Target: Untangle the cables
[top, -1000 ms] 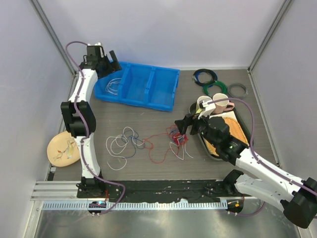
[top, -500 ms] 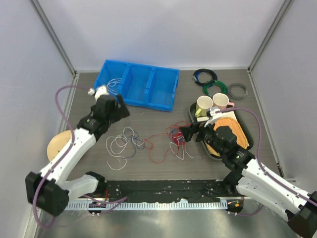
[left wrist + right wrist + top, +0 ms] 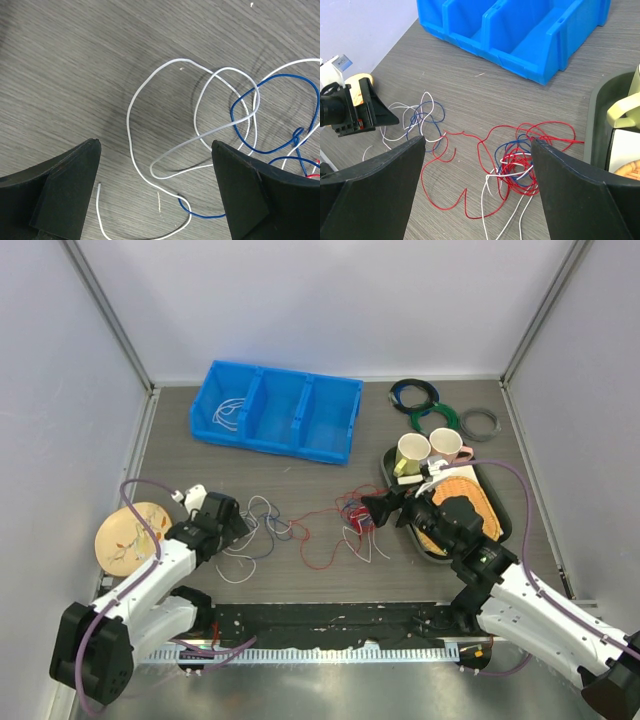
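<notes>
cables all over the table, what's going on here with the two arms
Two robot arms are sorting out thin white, red and dark blue cables strewn on the table. The left arm hangs low over the loose white and blue loops, jaws open, gripping nothing. The right arm faces the tight red knot, jaws open as well. One white cable lies in the left compartment of the blue bin.

Tangled cables [image 3: 517, 160] lie below wide-set right gripper [image 3: 480, 200] fingers.
</notes>
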You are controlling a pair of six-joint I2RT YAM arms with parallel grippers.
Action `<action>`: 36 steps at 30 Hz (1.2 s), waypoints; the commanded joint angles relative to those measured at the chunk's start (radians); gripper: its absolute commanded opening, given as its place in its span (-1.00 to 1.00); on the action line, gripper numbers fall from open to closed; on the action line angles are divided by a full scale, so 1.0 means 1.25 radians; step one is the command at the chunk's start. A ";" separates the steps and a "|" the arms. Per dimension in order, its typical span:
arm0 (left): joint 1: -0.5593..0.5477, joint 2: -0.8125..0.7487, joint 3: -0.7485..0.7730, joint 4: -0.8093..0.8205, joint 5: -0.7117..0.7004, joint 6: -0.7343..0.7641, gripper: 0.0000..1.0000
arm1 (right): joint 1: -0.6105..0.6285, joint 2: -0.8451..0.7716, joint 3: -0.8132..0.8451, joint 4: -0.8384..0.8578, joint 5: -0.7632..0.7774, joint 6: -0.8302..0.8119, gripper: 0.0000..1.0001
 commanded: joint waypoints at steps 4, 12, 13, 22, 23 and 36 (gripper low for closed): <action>0.001 -0.035 -0.009 0.038 -0.062 -0.055 0.85 | 0.004 0.005 0.005 0.030 0.001 0.011 0.83; 0.002 0.044 0.024 0.014 -0.075 -0.075 0.41 | 0.004 0.005 0.006 0.025 0.005 0.012 0.84; 0.002 0.053 0.028 0.014 -0.074 -0.074 -0.18 | 0.004 0.002 0.005 0.024 0.011 0.011 0.84; 0.001 0.031 0.039 0.069 0.001 -0.022 -0.99 | 0.004 -0.011 -0.003 0.034 0.015 0.008 0.83; 0.002 0.008 0.041 0.082 0.025 -0.001 -1.00 | 0.005 -0.007 -0.003 0.035 0.009 0.007 0.84; -0.002 -0.230 0.222 0.262 0.429 0.049 -0.99 | 0.146 0.270 0.080 0.154 -0.136 -0.071 0.81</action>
